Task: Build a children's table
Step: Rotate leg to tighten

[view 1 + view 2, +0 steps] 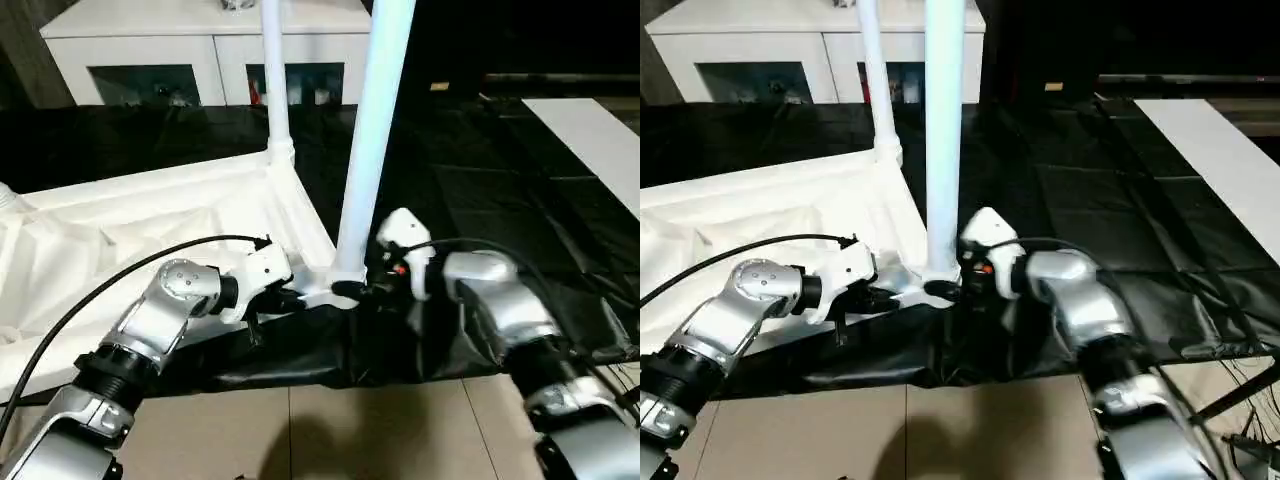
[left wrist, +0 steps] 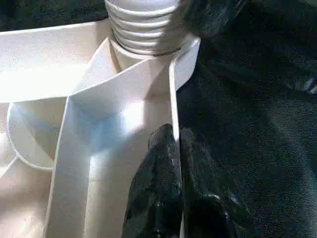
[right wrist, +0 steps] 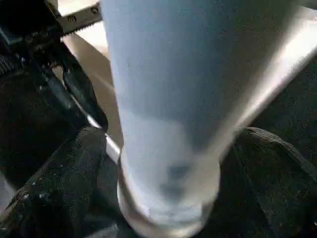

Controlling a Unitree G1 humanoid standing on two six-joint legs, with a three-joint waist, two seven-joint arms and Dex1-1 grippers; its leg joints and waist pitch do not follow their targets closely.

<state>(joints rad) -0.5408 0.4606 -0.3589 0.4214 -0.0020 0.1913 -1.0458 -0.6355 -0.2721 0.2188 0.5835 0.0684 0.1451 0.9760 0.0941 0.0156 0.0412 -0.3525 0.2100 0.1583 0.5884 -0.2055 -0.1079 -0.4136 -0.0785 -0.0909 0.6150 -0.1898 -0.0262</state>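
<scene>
You were seating the near leg (image 1: 372, 140) lower centre: left gripper (image 2: 174, 148) fingers pinched the tabletop (image 1: 150, 225) rim, right gripper (image 3: 163, 163) fingers straddled it, spread wide; next, close and twist.

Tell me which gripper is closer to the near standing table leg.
Right. The right gripper straddles the base of the near leg, one finger on either side. The left gripper is shut on the tabletop's edge wall, just beside that corner socket.

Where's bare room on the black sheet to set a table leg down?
Free: the black sheet right of the near leg, up to the white board. Crowded: the tabletop's near corner, where the left gripper and right gripper meet.
</scene>
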